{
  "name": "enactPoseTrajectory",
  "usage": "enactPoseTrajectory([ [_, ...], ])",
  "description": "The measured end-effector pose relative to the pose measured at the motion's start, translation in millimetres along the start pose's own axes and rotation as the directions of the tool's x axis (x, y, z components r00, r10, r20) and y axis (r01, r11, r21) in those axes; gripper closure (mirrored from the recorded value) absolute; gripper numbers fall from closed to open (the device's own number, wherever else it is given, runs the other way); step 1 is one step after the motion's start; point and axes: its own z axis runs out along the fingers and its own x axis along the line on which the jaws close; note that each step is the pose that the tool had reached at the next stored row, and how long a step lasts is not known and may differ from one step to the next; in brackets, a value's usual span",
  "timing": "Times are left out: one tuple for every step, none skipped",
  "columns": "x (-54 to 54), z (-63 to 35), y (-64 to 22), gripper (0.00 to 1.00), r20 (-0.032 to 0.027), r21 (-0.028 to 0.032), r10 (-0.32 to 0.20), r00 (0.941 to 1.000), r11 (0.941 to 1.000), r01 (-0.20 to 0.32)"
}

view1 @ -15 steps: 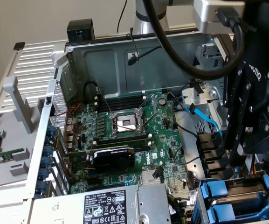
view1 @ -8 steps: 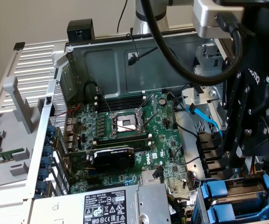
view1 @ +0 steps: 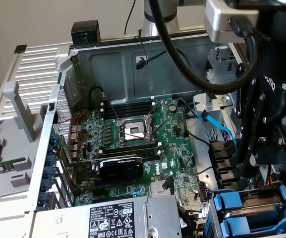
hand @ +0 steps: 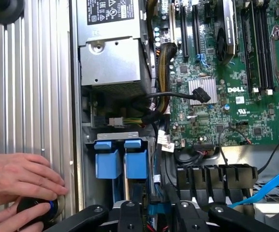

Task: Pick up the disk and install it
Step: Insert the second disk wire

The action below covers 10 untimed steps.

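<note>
Hand (view1: 261,161) hovers above blue drive carriers (view1: 249,213) at PC case (view1: 58,99) corner, near PSU (view1: 118,218). Can't tell how far open or if holding anything.

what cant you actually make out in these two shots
- Disk: exterior view, its metal body is hidden under the blue carrier and cut off by the picture's edge.
- Gripper: exterior view, fingertips hidden behind the chassis bay; wrist view, cut off by the picture's edge, so any grip is unclear.
- Power-supply label: exterior view, print too small to read.
- A person's hand: wrist view, covers a dark round knob.
</note>
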Motion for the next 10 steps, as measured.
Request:
enactPoseTrajectory([
  [0.0,-0.1,0.0,0.76,0.0006,-0.0001,0.0,1.0,1.0,0.0],
  [0.0,-0.1,0.0,0.82,0.0014,-0.0001,0.0,1.0,1.0,0.0],
  [0.0,-0.1,0.0,0.82,0.002,-0.0002,0.0,1.0,1.0,0.0],
  [0.0,-0.1,0.0,0.84,0.0024,-0.0005,0.0,1.0,1.0,0.0],
  [0.0,-0.1,-0.1,0.84,0.0027,-0.0009,0.0,1.0,1.0,0.0],
  [0.0,-0.1,-0.2,0.84,0.0028,-0.0016,0.0,1.0,1.0,0.0],
  [0.0,-0.1,-0.2,0.84,0.0027,-0.0022,0.0,1.0,1.0,0.0],
  [0.0,-0.1,-0.2,0.84,0.0028,-0.0026,0.0,1.0,1.0,0.0],
  [0.0,-0.1,-0.2,0.84,0.0028,-0.0028,0.0,1.0,1.0,0.001],
  [0.0,-0.1,-0.2,0.84,0.0027,-0.0028,-0.001,1.0,1.0,0.001],
])
